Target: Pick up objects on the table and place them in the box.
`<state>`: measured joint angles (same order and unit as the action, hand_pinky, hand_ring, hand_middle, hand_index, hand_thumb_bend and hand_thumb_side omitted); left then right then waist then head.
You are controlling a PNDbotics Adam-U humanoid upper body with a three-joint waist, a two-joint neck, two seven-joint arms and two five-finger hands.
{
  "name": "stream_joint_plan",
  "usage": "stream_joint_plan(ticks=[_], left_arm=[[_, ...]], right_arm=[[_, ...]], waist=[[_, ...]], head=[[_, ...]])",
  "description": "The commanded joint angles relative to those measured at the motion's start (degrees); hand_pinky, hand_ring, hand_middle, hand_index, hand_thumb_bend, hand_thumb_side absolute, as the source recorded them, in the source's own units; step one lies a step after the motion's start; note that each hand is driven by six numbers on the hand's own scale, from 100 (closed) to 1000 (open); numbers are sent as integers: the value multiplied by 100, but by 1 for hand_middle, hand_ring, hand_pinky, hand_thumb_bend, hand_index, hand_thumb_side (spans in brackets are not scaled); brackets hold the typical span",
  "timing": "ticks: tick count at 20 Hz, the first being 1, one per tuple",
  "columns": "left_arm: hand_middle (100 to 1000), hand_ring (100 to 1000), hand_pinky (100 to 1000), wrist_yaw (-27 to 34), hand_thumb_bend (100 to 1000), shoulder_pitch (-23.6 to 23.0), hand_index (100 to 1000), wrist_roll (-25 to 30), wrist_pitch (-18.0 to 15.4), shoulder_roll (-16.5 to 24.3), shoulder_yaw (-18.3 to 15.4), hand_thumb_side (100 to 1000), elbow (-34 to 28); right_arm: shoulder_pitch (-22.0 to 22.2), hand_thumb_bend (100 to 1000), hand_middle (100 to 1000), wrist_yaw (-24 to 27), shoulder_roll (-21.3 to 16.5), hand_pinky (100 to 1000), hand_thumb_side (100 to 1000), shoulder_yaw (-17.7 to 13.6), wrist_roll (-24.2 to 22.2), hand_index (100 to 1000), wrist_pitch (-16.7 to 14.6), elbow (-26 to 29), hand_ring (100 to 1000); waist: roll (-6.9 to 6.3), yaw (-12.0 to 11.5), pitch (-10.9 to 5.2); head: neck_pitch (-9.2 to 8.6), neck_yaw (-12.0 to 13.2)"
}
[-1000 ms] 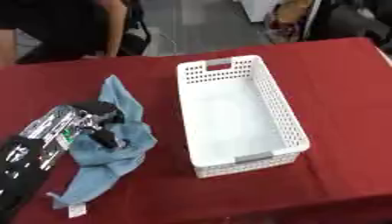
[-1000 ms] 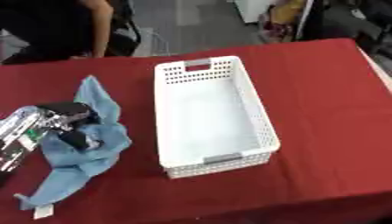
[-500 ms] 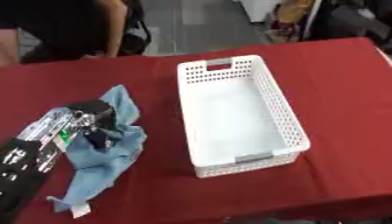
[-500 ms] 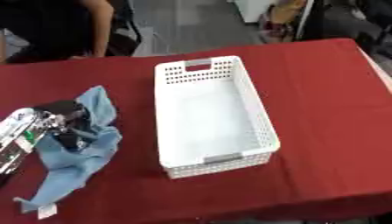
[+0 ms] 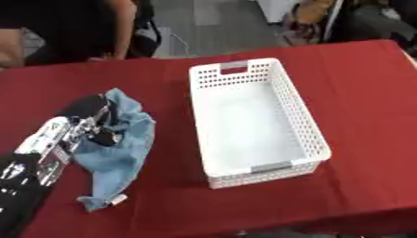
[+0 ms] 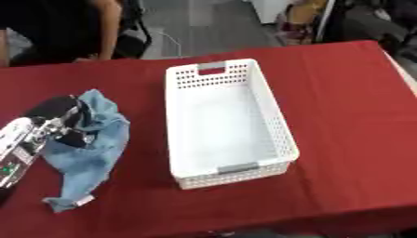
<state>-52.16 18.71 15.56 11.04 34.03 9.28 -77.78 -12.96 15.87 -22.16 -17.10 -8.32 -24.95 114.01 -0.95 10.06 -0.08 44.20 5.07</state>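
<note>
A crumpled light blue cloth (image 5: pixel 122 148) lies on the red table (image 5: pixel 358 93), left of a white perforated box (image 5: pixel 252 125) that stands empty. My left hand (image 5: pixel 91 122) comes in from the lower left and its fingers are curled into the upper part of the cloth, bunching it. The cloth's tail trails down to a small white tag (image 5: pixel 117 200) near the table's front edge. My right hand shows in neither view.
A person in dark clothes stands at the far left edge of the table (image 5: pixel 73 28). Chairs and bags sit behind the table's far right side (image 5: pixel 318 18). The table's front edge runs along the bottom of the view.
The cloth's upper part has been gathered and drawn down toward my left hand, and the whole cloth looks more bunched. The box has not moved.
</note>
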Motion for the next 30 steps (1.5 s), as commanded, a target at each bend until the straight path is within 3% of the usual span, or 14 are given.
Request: stream_joint_plan(ticks=[1,6,7,10,14,17,22,30], left_arm=[[201,100,100,124,100,50,267,-163,53,126,-183,176,-185],[196,100,100,529,100,7,246,-663,308,89,-663,213,-648],[196,100,100,735,100,-4,228,-872,380,14,-787,304,-724],[198,100,100,1952,100,-14,210,-1895,470,-449,-1253,354,-826],[197,100,100,3776,100,1,201,-3250,-124,-1016,-1549,384,-532],[197,100,100,4485,100,22,201,-3772,-599,-1163,-1589,392,-301],[197,100,100,4819,100,82,201,-4038,-954,-1206,-1607,408,-236],[198,100,100,4862,100,344,204,-4056,-1106,-1358,-1571,427,-326]], right_arm=[[-83,100,870,-28,-103,814,940,-37,22,955,0,58,892],[-68,100,870,-41,-111,814,940,-54,41,955,2,58,892],[-64,100,870,-45,-111,814,940,-57,44,955,2,58,892],[-54,100,870,-56,-103,814,940,-72,58,955,3,58,892],[-50,100,870,-63,-91,814,940,-79,69,955,5,58,892],[-50,100,870,-65,-88,814,940,-81,71,955,7,58,892],[-47,100,870,-63,-90,814,940,-77,67,955,6,58,892],[-39,100,870,-60,-86,814,940,-73,58,955,12,58,892]], waist=[[15,-11,-42],[19,-39,-52],[22,-46,-53],[39,-71,-53],[54,-87,-46],[55,-90,-45],[58,-95,-51],[63,-90,-58]], head=[[-8,-11],[-8,-59],[-8,-67],[-8,-92],[-8,-109],[-8,-116],[-8,-123],[-8,-113]])
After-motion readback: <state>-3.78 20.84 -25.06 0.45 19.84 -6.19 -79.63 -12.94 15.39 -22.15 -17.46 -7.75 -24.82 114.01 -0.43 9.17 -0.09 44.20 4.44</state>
